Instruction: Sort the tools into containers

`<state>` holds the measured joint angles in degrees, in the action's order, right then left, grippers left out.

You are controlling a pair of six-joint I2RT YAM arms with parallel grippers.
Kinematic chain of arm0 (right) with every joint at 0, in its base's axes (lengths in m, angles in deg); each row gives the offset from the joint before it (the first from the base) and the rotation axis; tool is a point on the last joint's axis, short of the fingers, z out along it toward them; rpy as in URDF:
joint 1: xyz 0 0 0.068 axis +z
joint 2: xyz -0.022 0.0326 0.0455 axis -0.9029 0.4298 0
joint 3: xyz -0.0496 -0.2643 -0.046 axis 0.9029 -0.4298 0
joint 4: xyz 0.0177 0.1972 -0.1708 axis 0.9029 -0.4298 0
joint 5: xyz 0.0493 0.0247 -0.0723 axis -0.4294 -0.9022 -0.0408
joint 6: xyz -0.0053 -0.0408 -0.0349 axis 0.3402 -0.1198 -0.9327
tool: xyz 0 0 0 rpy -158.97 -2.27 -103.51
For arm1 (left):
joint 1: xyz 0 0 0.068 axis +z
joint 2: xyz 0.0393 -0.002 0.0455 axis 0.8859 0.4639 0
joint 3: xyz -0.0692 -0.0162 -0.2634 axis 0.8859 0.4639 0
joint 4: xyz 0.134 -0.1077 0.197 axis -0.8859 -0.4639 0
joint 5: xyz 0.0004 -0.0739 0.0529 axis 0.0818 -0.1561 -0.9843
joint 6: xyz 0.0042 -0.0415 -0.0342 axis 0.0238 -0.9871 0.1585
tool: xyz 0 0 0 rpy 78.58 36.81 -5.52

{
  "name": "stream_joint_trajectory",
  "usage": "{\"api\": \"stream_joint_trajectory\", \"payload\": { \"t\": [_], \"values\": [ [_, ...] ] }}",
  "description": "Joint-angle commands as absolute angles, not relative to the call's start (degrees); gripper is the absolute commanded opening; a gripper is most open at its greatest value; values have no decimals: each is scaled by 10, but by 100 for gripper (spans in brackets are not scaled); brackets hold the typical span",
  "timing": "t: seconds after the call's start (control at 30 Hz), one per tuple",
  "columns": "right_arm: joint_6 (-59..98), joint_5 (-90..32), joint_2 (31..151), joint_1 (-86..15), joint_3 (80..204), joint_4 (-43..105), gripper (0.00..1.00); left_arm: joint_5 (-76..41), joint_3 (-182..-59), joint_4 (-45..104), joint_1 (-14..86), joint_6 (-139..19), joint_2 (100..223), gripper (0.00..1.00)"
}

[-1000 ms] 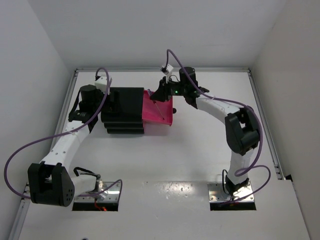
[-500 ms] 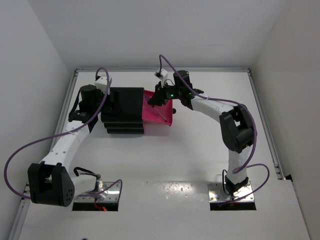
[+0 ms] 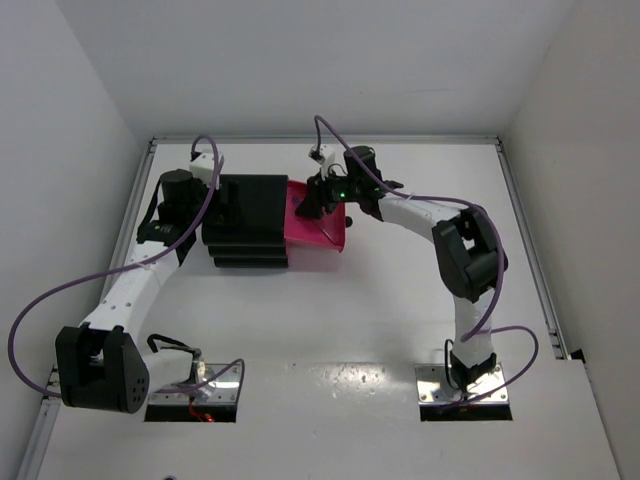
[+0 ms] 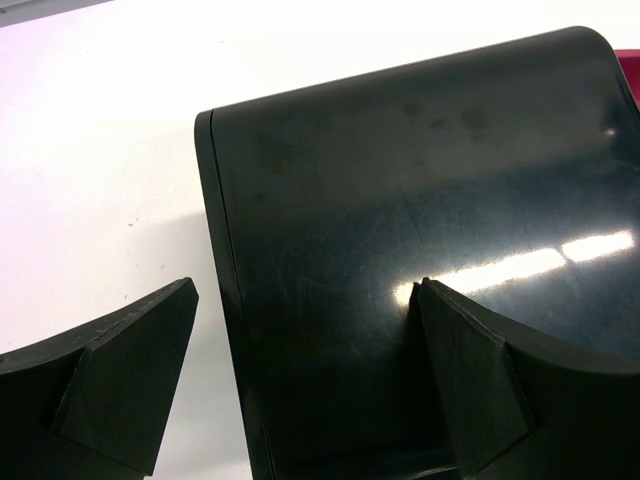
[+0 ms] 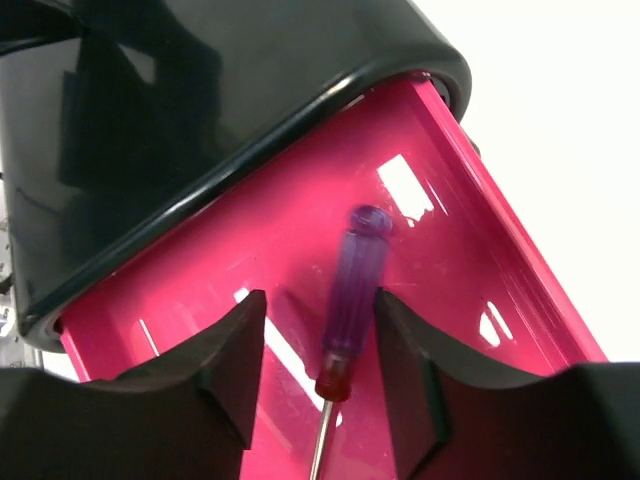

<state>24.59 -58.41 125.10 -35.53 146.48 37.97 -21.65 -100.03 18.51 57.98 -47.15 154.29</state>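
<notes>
A black three-tier cabinet [image 3: 248,220] stands at the back left with its top magenta drawer [image 3: 322,232] pulled out to the right. My right gripper [image 3: 312,205] hangs open over that drawer [image 5: 470,260]. A small screwdriver [image 5: 352,290] with a translucent purple handle and a thin metal shaft sits blurred and loose between the right gripper's fingers [image 5: 318,312], close to the right one, against the drawer floor. My left gripper [image 4: 305,350] is open at the cabinet top [image 4: 420,180]: one finger over the black top, the other past its edge. No other tools show.
The white table [image 3: 400,300] is walled on three sides, with rails along the left and right edges. The cabinet's two lower drawers [image 3: 248,262] are closed. Purple cables loop from both arms.
My right gripper has moved lower over the open drawer. The left arm has not moved.
</notes>
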Motion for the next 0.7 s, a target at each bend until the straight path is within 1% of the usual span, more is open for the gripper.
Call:
{"api": "stream_joint_trajectory", "payload": {
  "t": [0.0,0.07,0.27,0.33,0.47,0.57,0.63,0.67],
  "values": [
    [243,-580,1244,-355,1490,397,49,-219,-985,132,586,-458,1550,100],
    [254,-580,1238,-355,1496,403,52,-224,-985,132,586,-458,1550,100],
    [329,-586,1170,-362,1531,397,52,-219,-985,132,586,-464,1550,100],
    [344,-586,1153,-370,1542,373,53,-219,-991,132,586,-464,1550,100],
    [378,-586,1113,-412,1542,345,57,-219,-991,132,586,-464,1550,100],
    [408,-629,1096,-446,1505,338,58,-219,-996,132,586,-464,1544,100],
    [440,-707,1096,-495,1462,351,59,-219,-996,132,586,-459,1539,100],
    [497,-740,1106,-514,1440,377,59,-219,-996,132,586,-459,1539,100]
  ]
}}
